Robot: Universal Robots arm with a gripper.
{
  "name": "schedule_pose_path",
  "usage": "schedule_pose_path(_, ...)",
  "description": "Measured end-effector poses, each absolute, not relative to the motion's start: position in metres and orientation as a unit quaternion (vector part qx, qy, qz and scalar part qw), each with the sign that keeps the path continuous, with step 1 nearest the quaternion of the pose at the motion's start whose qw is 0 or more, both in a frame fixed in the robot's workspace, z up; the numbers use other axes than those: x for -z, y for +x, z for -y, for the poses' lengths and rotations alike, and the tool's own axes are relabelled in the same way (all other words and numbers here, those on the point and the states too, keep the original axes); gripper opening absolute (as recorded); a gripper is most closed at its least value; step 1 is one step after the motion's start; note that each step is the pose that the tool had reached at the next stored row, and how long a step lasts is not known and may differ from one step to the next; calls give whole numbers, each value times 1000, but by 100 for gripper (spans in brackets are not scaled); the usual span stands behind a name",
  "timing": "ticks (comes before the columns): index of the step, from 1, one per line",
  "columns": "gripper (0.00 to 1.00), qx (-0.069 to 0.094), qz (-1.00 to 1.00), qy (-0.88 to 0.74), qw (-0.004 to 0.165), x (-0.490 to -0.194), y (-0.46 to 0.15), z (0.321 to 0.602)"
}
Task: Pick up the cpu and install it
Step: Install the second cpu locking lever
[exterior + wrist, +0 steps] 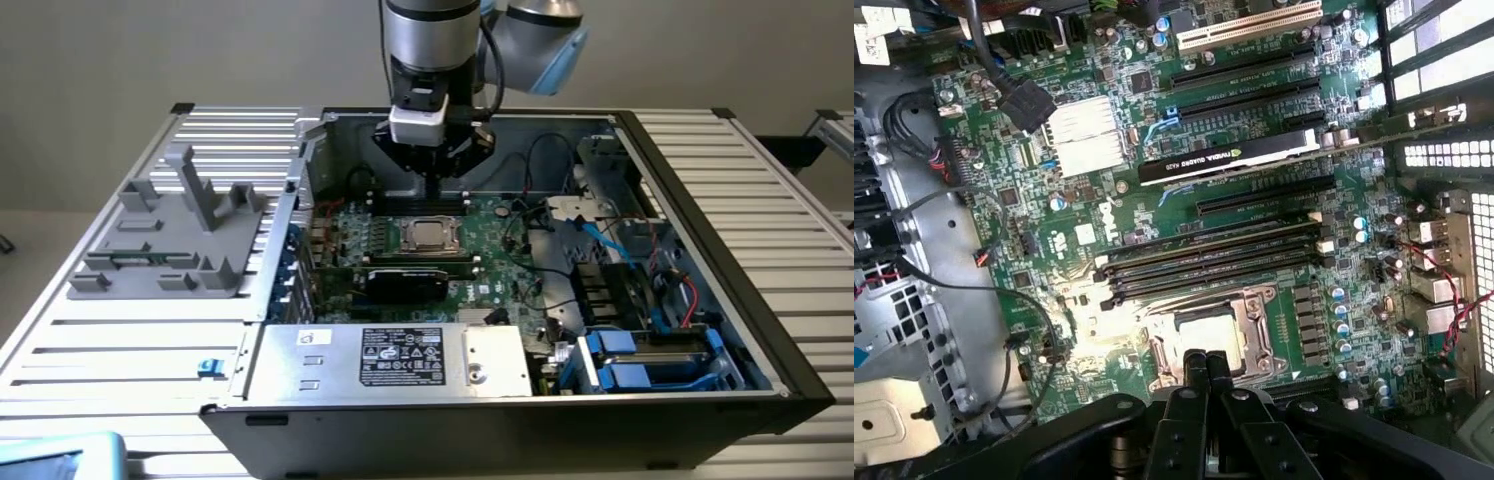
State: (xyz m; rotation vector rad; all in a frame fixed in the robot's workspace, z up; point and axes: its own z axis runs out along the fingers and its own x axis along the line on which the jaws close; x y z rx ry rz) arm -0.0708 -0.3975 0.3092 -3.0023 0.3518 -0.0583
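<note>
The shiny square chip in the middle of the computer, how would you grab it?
Judging by how it lies, from straight above. The cpu sits flat in its socket frame on the green motherboard, so only its top is free. I'd pinch two opposite edges, as the frame seems to leave little room for anything else. The pincer hangs shut just above it.

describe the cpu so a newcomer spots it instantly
Start at the open computer case and its green motherboard. Near the board's middle, just below the shut gripper, the cpu lies in a metal-framed socket. Its shiny silver-beige square top stands out from the dark memory slots alongside.
</note>
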Motion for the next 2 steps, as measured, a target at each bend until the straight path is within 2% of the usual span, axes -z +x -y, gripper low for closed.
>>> schedule_pose_path(2, 11, 19, -116, -991, 59, -309, -71, 398)
